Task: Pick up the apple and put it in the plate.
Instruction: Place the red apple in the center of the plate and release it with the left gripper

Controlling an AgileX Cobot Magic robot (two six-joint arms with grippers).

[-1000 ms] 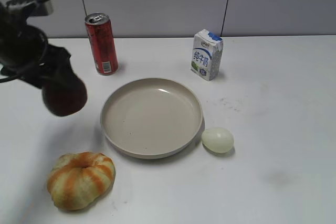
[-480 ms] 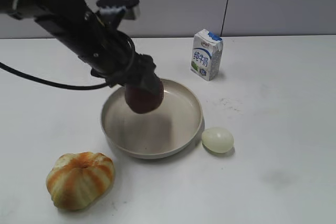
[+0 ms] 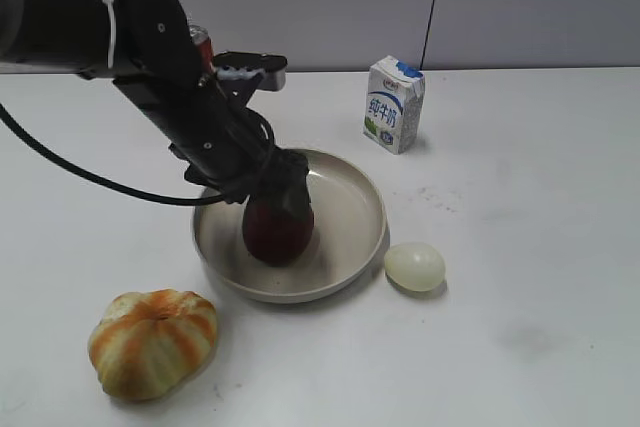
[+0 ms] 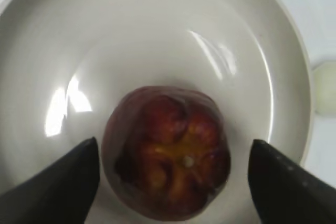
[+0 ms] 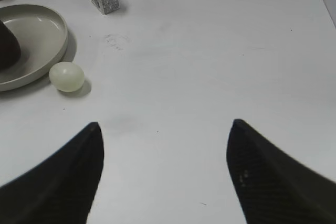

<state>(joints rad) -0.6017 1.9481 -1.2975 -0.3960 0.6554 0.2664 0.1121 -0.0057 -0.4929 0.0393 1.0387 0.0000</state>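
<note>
The dark maroon apple (image 3: 277, 232) rests in the left half of the beige plate (image 3: 352, 192). My left gripper (image 3: 281, 195) is right above it. In the left wrist view the apple (image 4: 167, 153) shows its lobed yellowish top inside the plate (image 4: 157, 30), and the left gripper (image 4: 173, 150) is open, its fingers either side of the apple with gaps. My right gripper (image 5: 165, 129) is open and empty over bare table. In the right wrist view, the plate (image 5: 44, 30) and an edge of the apple (image 5: 7, 45) are at far left.
A pale egg (image 3: 415, 267) lies just right of the plate. A milk carton (image 3: 394, 104) stands behind it. A red can (image 3: 200, 37) is mostly hidden behind the left arm. The orange striped bun (image 3: 153, 342) sits front left.
My left arm carried the apple from the left side over the plate and lowered it onto the plate. The apple now rests there with the fingers apart from it.
</note>
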